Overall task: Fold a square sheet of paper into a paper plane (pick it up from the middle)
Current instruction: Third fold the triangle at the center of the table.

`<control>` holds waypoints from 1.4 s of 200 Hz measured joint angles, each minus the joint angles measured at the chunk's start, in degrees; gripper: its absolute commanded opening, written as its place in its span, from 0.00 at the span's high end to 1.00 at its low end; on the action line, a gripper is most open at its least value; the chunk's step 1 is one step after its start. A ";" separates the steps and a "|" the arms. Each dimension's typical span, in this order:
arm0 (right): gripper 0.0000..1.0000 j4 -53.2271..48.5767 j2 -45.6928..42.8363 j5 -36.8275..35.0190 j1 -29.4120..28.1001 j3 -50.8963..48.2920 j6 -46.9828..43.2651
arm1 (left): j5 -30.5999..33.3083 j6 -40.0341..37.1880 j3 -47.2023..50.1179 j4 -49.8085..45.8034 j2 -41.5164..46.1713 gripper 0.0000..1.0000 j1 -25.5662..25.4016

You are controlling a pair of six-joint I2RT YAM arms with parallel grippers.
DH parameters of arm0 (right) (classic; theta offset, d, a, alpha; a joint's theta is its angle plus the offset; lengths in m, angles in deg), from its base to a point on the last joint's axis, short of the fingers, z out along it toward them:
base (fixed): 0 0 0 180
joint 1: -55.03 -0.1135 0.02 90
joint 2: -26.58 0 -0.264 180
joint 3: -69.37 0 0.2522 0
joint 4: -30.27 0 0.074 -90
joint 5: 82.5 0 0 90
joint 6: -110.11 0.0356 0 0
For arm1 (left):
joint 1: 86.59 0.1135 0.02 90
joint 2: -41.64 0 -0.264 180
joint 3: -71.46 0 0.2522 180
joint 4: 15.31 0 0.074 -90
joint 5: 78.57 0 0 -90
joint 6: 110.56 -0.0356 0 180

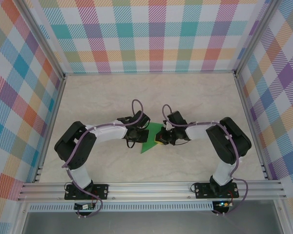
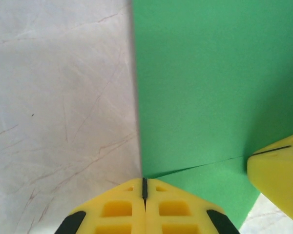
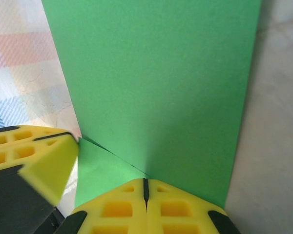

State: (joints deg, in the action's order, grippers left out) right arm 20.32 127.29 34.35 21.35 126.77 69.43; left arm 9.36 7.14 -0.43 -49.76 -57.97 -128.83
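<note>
left tool [image 2: 144,189] closed, pinching green sheet [image 2: 210,87] | right tool [image 3: 145,188] closed, same sheet

Matt green paper [image 2: 210,87], smooth marbled tabletop [image 2: 63,97]

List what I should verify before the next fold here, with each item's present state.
1. Left end effector shut: ok.
2. Right end effector shut: ok.
3. Both tips at the green paper: ok.
4. Crease runs between the two tips: ok.
5. Paper pinched rather than merely pressed: cannot tell.
6. Plane shape finished: not ok; the wrist views show a single fold line.
</note>
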 measured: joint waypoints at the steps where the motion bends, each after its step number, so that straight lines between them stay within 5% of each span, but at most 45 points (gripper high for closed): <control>1: 1.00 0.04 -0.04 0.00 -0.02 -0.04 0.04 | 0.00 0.02 0.02 0.00 0.11 1.00 0.00; 58: 1.00 1.16 -0.79 -1.44 -0.59 -1.01 5.07 | 7.19 19.91 6.56 8.02 13.64 0.96 -5.42; 139: 1.00 1.31 -0.68 -1.36 -0.59 -1.01 6.86 | 10.23 44.78 21.31 28.35 12.55 1.00 -11.89; 280: 1.00 3.02 0.07 -0.61 -0.57 -1.18 7.06 | 12.28 55.98 25.57 45.40 4.31 1.00 -14.53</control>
State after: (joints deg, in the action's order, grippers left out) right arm 23.34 127.35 33.74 20.79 125.59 76.49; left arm 21.65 63.12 25.14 -4.37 -53.67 -143.36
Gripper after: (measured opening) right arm 0.044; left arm 0.040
